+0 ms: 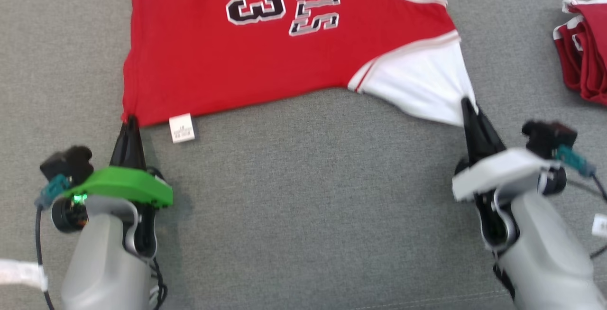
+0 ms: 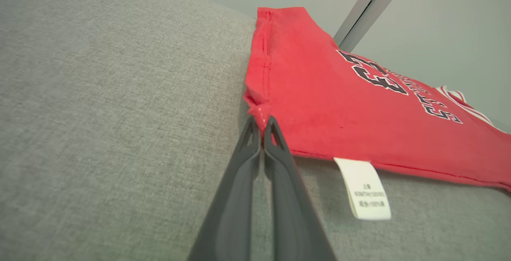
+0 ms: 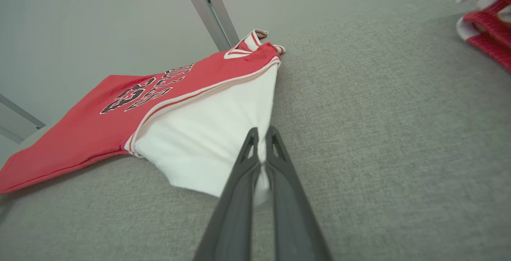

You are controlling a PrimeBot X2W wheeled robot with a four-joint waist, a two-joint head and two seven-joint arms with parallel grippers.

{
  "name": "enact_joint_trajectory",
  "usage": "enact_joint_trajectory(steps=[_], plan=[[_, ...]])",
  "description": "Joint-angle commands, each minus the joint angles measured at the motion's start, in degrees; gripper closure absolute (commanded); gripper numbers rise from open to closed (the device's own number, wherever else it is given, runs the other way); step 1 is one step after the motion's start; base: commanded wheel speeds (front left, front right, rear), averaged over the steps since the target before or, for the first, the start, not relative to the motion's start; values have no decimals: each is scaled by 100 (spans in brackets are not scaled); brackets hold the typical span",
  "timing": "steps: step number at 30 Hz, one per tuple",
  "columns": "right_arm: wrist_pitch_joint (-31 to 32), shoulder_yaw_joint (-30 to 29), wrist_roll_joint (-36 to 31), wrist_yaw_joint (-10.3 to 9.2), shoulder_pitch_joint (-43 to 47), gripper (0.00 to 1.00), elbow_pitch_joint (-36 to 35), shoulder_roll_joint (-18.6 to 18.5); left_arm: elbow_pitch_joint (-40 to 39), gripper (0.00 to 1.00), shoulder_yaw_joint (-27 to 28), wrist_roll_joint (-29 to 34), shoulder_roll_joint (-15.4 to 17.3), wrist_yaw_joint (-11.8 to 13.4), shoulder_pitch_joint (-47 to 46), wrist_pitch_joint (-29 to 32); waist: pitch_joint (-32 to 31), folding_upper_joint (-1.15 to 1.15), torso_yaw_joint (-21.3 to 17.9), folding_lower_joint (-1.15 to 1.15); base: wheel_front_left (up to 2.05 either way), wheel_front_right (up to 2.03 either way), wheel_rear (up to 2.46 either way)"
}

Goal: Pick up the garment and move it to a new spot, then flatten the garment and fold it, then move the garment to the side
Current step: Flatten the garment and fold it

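The garment (image 1: 246, 59) is a red jersey with white sleeves, a black "23" and lettering, stretched between my grippers over the grey fabric surface (image 1: 308, 196). My left gripper (image 1: 130, 121) is shut on its near hem corner, close to a white care label (image 1: 181, 128). In the left wrist view the dark fingers (image 2: 275, 149) pinch the red corner of the garment (image 2: 339, 105). My right gripper (image 1: 467, 106) is shut on the white sleeve's tip, which is pulled taut toward me. The right wrist view shows the sleeve (image 3: 207, 145) caught between the fingers (image 3: 275, 153).
A second red-and-white garment (image 1: 585, 54) lies bunched at the right edge of the surface, also visible as a heap (image 3: 485, 17) in the right wrist view. A metal post (image 3: 209, 7) rises behind the surface. Cables (image 1: 595, 186) trail from the right wrist.
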Motion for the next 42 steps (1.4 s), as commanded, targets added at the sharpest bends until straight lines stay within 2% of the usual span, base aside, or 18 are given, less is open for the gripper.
enact_joint_trajectory(steps=[1, 6, 10, 15, 21, 28, 34, 42], plan=[[-23, -92, -95, -11, 445, 100, -303, 14, -213, 100, 82, 82, 33, 11, 317, -28, -186, 0, 29, 0, 0, 0, 0], [-24, -353, -324, -11, 1623, 100, -1378, 178, -969, 100, 168, 297, 18, 69, 1151, -28, -362, 0, -25, 0, 0, 0, 0], [296, -636, -536, -11, 2442, 100, -2252, 337, -1661, 100, 182, 391, 68, 260, 1777, 51, -468, 0, -62, 0, 0, 0, 0], [1087, -967, -759, -11, 3386, 100, -3322, 547, -2908, 100, 113, 464, 34, 629, 2675, 611, -650, 0, -64, 0, 0, 0, 0], [1891, -1189, -865, -11, 3919, 100, -4183, 647, -4230, 100, 23, 510, 71, 981, 3395, 1446, -749, 0, -68, 0, 0, 0, 0], [2401, -1317, -894, -11, 3746, 100, -4382, 669, -4823, 100, -95, 459, 249, 1073, 3479, 2238, -665, 0, -16, 0, 0, 0, 0], [2719, -1305, -878, -11, 3177, 100, -4127, 657, -4699, 100, -201, 195, 404, 932, 3083, 2953, -405, 0, 4, 0, 0, 0, 0], [3188, -1147, -811, -11, 1822, 100, -3568, 217, -4386, 100, -161, -174, 651, 817, 2327, 3731, 65, 0, 69, 0, 0, 0, 0]])
